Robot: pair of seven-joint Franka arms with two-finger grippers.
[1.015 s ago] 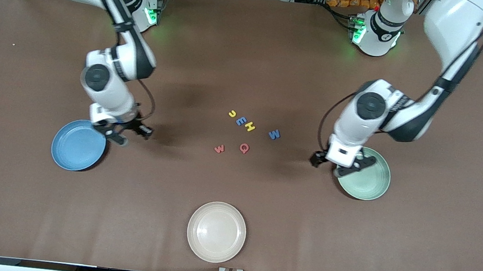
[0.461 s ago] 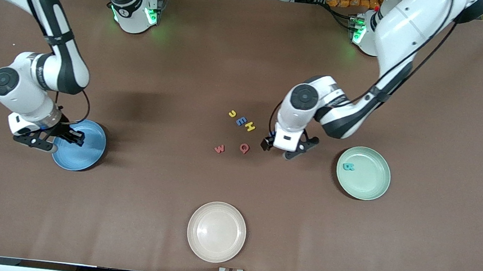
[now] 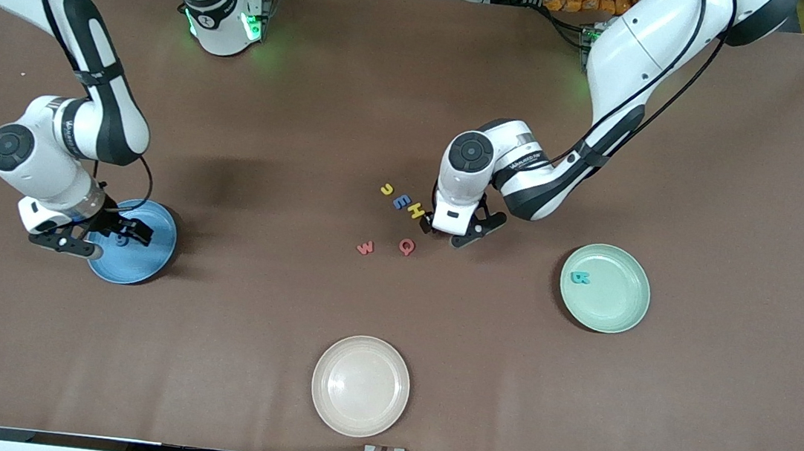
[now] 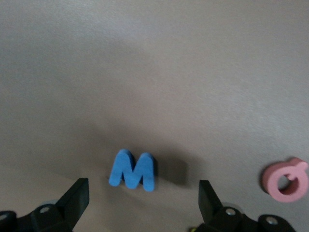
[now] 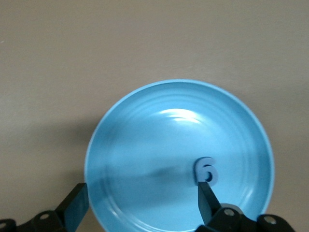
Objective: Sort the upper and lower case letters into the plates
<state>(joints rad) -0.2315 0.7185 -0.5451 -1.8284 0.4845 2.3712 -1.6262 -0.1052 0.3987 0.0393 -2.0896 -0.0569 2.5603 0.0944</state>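
Front view showed the left gripper (image 3: 455, 232) low over the surface (image 3: 414, 107) beside the loose letters: yellow c (image 3: 386, 189), blue E (image 3: 401, 201), yellow H (image 3: 416, 210), pink w (image 3: 365, 248) and pink Q (image 3: 407, 246). The blue M was hidden under that gripper here. A teal letter (image 3: 580, 277) lay in the green plate (image 3: 617, 312) toward the left arm's end. The right gripper (image 3: 91, 234) hung over the blue plate (image 3: 136, 268) at the right arm's end; a cream plate (image 3: 358, 408) sat nearest the camera, unused. Left wrist view showed the fingers (image 4: 72, 198) spread wide and empty, with the blue M (image 4: 132, 170) flat on the surface between them and the pink Q (image 4: 287, 179) off to one side. Right wrist view showed that gripper also wide open and empty, above the blue plate (image 5: 145, 135), where a small blue letter (image 5: 206, 170) already lay. The step in hand looked like picking up the M; next the left gripper would need to drop, close on it, and carry it to a plate.
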